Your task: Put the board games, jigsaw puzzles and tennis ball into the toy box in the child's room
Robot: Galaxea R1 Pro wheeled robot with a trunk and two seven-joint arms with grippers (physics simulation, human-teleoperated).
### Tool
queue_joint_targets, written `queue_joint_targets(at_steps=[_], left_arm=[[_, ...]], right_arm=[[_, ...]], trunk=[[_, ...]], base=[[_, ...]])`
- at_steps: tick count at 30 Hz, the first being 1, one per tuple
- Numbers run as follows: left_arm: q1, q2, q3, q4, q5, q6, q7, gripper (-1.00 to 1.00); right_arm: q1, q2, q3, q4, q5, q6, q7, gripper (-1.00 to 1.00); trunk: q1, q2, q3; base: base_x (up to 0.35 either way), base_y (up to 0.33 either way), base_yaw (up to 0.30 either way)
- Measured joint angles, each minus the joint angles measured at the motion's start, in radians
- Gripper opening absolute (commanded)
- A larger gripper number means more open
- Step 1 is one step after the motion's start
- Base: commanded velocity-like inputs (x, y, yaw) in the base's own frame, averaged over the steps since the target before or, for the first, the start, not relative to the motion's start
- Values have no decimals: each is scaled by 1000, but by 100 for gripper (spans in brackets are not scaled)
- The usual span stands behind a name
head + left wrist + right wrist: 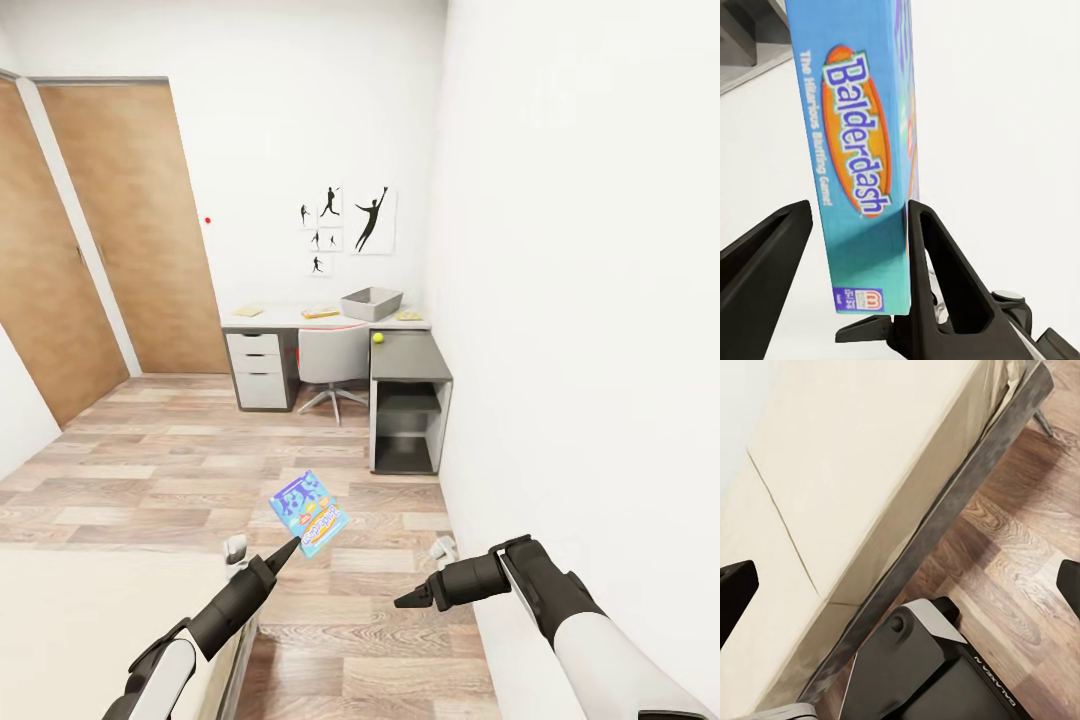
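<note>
The left jaws (859, 225) are clamped on a teal-blue board game (859, 150), held tilted above the wood floor (150, 450); the right jaws (900, 585) stand wide apart, gripping nothing, over the bed's edge (855, 472); far off, the grey toy box (372, 302) sits near the surface's (290, 318) back corner, the tennis ball (378, 338) just before it at the front edge.

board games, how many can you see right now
1 for certain: the teal-blue Balderdash board game held in the left gripper. Flat things lie on the table near the toy box, too small to identify, so more may be there.
</note>
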Motion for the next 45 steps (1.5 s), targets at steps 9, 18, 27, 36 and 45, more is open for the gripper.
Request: queue_joint_targets(at_steps=[9, 18, 27, 36, 45], left_arm=[[0, -1, 0, 0, -1, -5, -1, -100], [0, -1, 0, 0, -2, -6, -1, -100], [0, -1, 0, 0, -3, -6, -1, -100], [0, -2, 0, 0, -5, -6, 0, -100], [0, -2, 0, 0, -5, -6, 0, -100]], right_arm=[[0, 0, 0, 0, 0, -1, 0, 100], [0, 0, 0, 0, 0, 0, 1, 100], [0, 0, 0, 0, 0, 0, 1, 100], [0, 0, 0, 0, 0, 0, 2, 100], [0, 0, 0, -1, 0, 0, 5, 100]], trunk=[[0, 0, 0], [-1, 0, 0], [-1, 0, 0], [-1, 0, 0], [-1, 0, 0]], base=[[176, 0, -1], [314, 0, 0], [335, 0, 0], [339, 0, 0], [339, 0, 0]])
